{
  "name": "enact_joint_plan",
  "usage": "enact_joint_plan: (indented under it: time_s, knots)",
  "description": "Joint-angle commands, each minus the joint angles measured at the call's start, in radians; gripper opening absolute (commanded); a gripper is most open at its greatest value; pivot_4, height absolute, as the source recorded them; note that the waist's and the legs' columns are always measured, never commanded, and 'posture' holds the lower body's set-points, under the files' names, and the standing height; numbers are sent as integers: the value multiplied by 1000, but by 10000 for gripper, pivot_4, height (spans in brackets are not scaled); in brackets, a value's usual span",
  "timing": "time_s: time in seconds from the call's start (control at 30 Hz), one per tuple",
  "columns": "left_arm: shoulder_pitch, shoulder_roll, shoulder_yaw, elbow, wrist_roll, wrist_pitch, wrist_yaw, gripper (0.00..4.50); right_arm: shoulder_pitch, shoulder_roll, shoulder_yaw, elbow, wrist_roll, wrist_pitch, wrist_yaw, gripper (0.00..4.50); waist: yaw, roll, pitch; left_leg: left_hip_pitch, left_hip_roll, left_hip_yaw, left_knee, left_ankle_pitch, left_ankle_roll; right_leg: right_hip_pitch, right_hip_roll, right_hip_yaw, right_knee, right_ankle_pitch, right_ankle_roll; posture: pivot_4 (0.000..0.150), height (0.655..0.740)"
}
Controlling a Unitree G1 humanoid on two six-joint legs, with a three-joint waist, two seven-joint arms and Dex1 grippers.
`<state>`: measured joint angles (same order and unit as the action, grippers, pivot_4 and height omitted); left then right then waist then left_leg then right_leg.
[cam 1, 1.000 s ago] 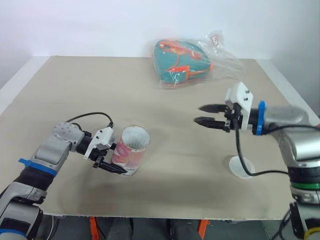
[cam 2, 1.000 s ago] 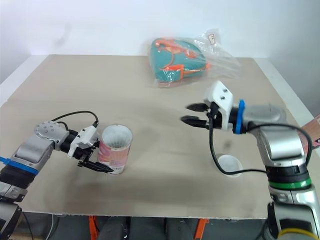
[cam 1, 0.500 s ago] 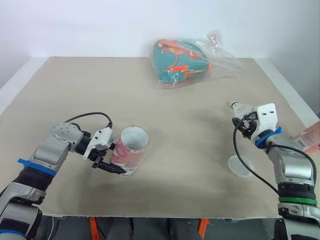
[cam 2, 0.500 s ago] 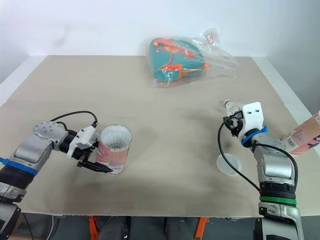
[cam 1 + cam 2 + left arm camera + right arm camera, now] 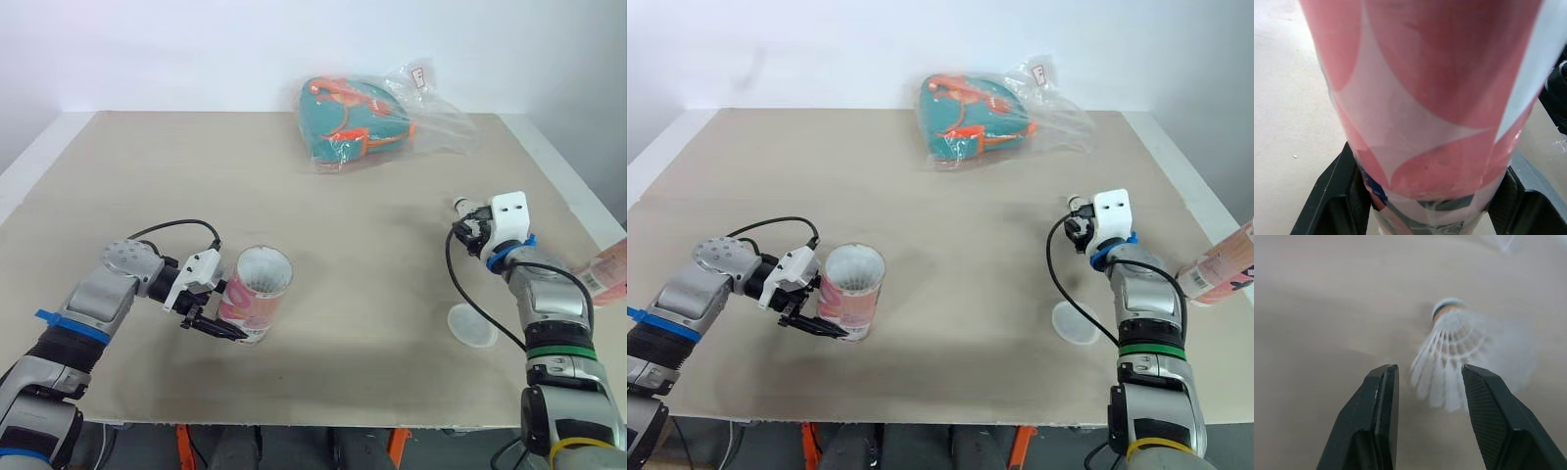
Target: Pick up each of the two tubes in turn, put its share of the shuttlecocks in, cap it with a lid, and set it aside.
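Tube (image 5: 257,299): head camera, lower left of centre; pink and white, upright on the tan table (image 5: 147,186), mouth open.
Left gripper (image 5: 239,320): clamped on the tube's lower part.
Right gripper (image 5: 468,227): right of frame, a white shuttlecock (image 5: 462,207) at its tips.
Lid (image 5: 472,325): white disc flat on the table, lower right, beside the right forearm.
Second tube (image 5: 605,274): pink, tilted, cut by the right edge.
Bag (image 5: 377,117): clear plastic, teal and orange inside, upper centre.
Left wrist camera: tube wall close up, black fingers (image 5: 1337,196) pressed to either side.
Right wrist camera: fingers (image 5: 1378,421) spread apart, the shuttlecock's feathers between the tips, cork pointing away; contact with the pads cannot be told.
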<state>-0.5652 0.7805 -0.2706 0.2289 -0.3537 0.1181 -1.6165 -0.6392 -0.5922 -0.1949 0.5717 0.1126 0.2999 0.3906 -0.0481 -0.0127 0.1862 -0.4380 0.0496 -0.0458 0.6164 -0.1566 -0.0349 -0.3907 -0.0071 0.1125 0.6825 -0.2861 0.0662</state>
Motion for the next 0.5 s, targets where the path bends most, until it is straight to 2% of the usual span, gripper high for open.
enact_joint_plan:
  time_s: [0.03, 0.3, 0.5]
  knots:
    - [12, 13, 3, -3, 32, 14, 2, 26345, -35, -20, -15, 5, 1, -32, 2, 22696, 0, 0, 0, 0, 0, 0, 0, 0, 0, 0, 0, 0, 0, 0, 0, 1500, 7400]
    - [8, 15, -4, -4, 30, 13, 2, 26345, -92, 4, 13, 108, -25, -78, -8, 22696, -1, 0, 0, 0, 0, 0, 0, 0, 0, 0, 0, 0, 0, 0, 0, 1500, 7400]
    - [-3, 11, -10, 5, 30, 10, 2, 26345, -198, 28, 40, 301, -65, -149, -43, 22696, -2, 0, 0, 0, 0, 0, 0, 0, 0, 0, 0, 0, 0, 0, 0, 1500, 7400]
